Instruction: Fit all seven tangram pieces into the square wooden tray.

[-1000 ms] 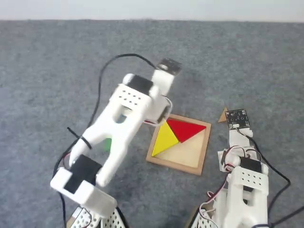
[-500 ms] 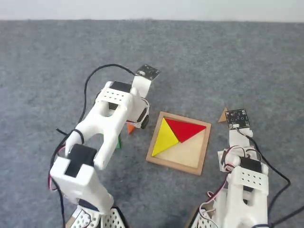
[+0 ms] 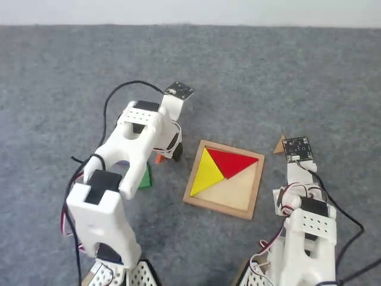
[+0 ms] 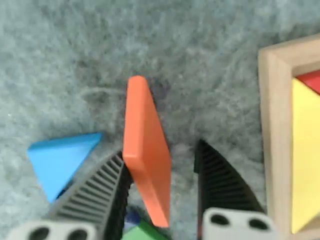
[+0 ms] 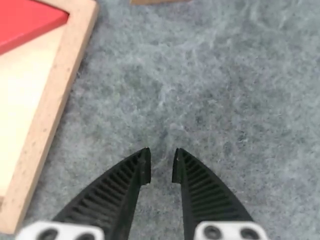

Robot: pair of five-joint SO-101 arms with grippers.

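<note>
Overhead and wrist views of the work surface. The square wooden tray (image 3: 216,208) lies on the grey carpet (image 3: 286,77) between the two arms, turned slightly askew. Two pieces sit along its left and far sides: a yellow triangle (image 3: 206,173) on the left and a red triangle (image 3: 234,161) touching it on the right; the rest is bare wood.

The left gripper (image 4: 160,151) is lowered to the carpet just left of the tray. Its jaws are spread wide on either side of an orange piece (image 4: 145,150), which stands tilted on one edge (it touches one finger (image 4: 100,192), with a clear gap to the other). A blue triangle (image 4: 60,157) lies flat close beside it, and a green piece (image 3: 143,177) lies just nearer.

The right gripper (image 5: 160,155) hangs over bare carpet right of the tray, its jaws only slightly apart and gripping nothing. A small tan triangle (image 3: 279,145) lies just beyond the tray's far right corner.
</note>
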